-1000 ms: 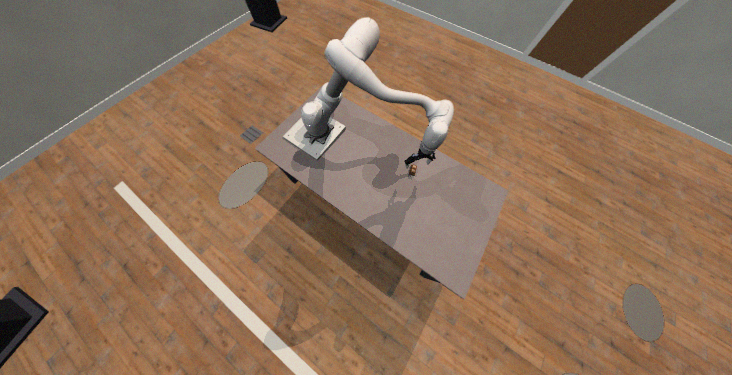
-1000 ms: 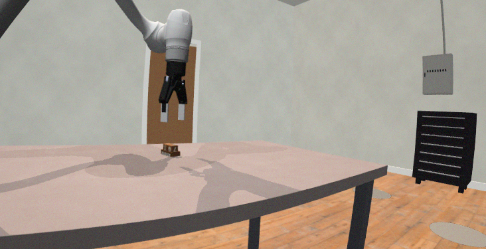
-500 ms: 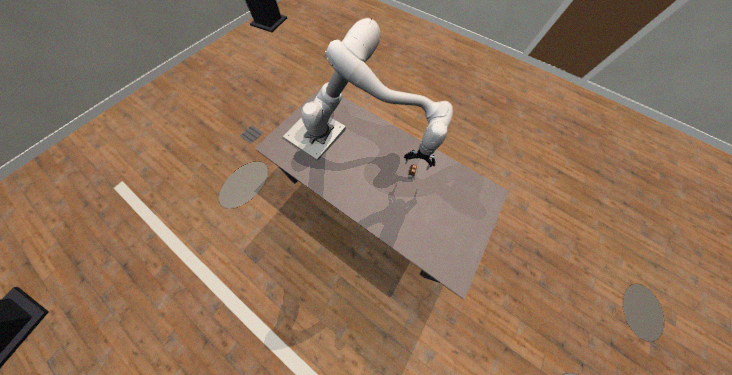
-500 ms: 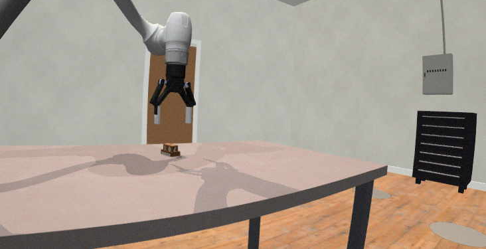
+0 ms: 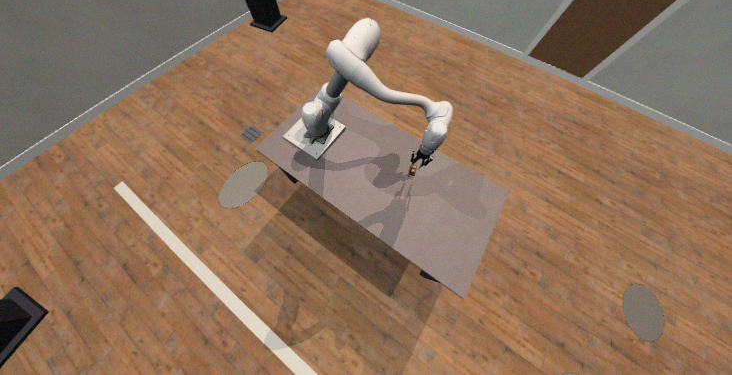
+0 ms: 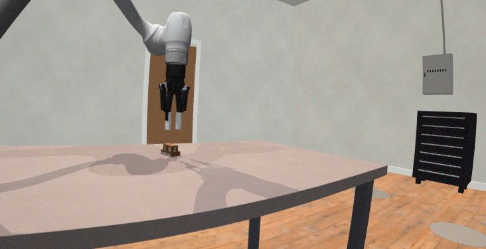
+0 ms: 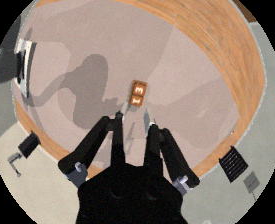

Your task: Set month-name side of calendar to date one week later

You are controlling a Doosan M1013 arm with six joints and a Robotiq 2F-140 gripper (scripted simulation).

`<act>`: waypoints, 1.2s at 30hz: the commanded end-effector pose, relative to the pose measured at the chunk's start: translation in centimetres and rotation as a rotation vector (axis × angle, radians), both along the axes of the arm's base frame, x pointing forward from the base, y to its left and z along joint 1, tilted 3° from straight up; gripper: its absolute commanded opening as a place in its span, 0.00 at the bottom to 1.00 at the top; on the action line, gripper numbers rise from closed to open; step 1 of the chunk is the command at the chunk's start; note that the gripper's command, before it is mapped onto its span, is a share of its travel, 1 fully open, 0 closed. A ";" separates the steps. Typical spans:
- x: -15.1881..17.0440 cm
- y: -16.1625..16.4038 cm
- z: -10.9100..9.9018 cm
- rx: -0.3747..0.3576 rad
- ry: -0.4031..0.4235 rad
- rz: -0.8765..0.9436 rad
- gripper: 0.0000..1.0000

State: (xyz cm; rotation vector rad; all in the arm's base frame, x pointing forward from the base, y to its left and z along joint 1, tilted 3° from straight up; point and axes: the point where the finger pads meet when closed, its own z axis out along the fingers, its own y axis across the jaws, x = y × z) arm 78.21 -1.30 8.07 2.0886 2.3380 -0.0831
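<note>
- Wooden calendar (image 5: 411, 168) shows as a small brown block near the middle of the pale surface (image 5: 450, 249) in the top view, just beside the hand (image 5: 421, 160).
- Exterior view: the hand (image 6: 172, 125) hangs well above it, fingers narrowed on nothing; white digits, seemingly 0 and 7, face the camera.
- Wrist view: calendar (image 7: 138, 94) lies just beyond the fingertips; centre over one cube before descending.

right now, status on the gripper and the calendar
Gripper partly closed, holding nothing, high above calendar. Both cubes in tray on table. Nothing in the way.
</note>
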 end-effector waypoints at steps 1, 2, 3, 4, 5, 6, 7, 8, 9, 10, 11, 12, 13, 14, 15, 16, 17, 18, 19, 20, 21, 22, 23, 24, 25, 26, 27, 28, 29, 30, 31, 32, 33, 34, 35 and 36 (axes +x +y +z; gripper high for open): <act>0.0 0.0 0.0 0.000 0.000 0.000 0.35; 0.0 0.0 0.0 0.000 0.000 0.000 0.35; 0.0 0.0 0.0 0.000 0.000 0.000 0.35; 0.0 0.0 0.0 0.000 0.000 0.000 0.35; 0.0 0.0 0.0 0.000 0.000 0.000 0.35; 0.0 0.0 0.0 0.000 0.000 0.000 0.35; 0.0 0.0 0.0 0.000 0.000 0.000 0.35; 0.0 0.0 0.0 0.000 0.000 0.000 0.35; 0.0 0.0 0.0 0.000 0.000 0.000 0.35; 0.0 0.0 0.0 0.000 0.000 0.000 0.35; 0.0 0.0 0.0 0.000 0.000 0.000 0.35; 0.0 0.0 0.0 0.000 0.000 0.000 0.35; 0.0 0.0 0.0 0.000 0.000 0.000 0.35; 0.0 0.0 0.0 0.000 0.000 0.000 0.35; 0.0 0.0 0.0 0.000 0.000 0.000 0.35; 0.0 0.0 0.0 0.000 0.000 0.000 0.35; 0.0 0.0 0.0 0.000 0.000 0.000 0.35; 0.0 0.0 0.0 0.000 0.000 0.000 0.35; 0.0 0.0 0.0 0.000 0.000 0.000 0.35; 0.0 0.0 0.0 0.000 0.000 0.000 0.35; 0.0 0.0 0.0 0.000 0.000 0.000 0.35; 0.0 0.0 0.0 0.000 0.000 0.000 0.35; 0.0 0.0 0.0 0.000 0.000 0.000 0.35; 0.0 0.0 0.0 0.000 0.000 0.000 0.35; 0.0 0.0 0.0 0.000 0.000 0.000 0.35; 0.0 0.0 -0.1 0.000 0.000 0.000 0.35; 0.0 0.0 -0.1 0.000 0.000 0.000 0.35; 0.0 0.0 -0.1 0.000 0.000 0.000 0.35; 0.0 0.0 -0.1 0.000 0.000 0.000 0.35; 0.0 0.0 -0.1 0.000 0.000 0.000 0.35; 0.0 0.0 -0.2 0.000 0.000 0.000 0.35; 0.0 0.0 -0.2 0.000 0.000 0.000 0.35; 0.0 0.0 -0.3 0.000 0.000 0.000 0.35; 0.0 0.0 -0.4 0.000 0.000 0.000 0.35; 0.0 0.0 -0.4 0.000 0.000 0.000 0.35; 0.0 0.0 -0.5 0.000 0.000 0.000 0.35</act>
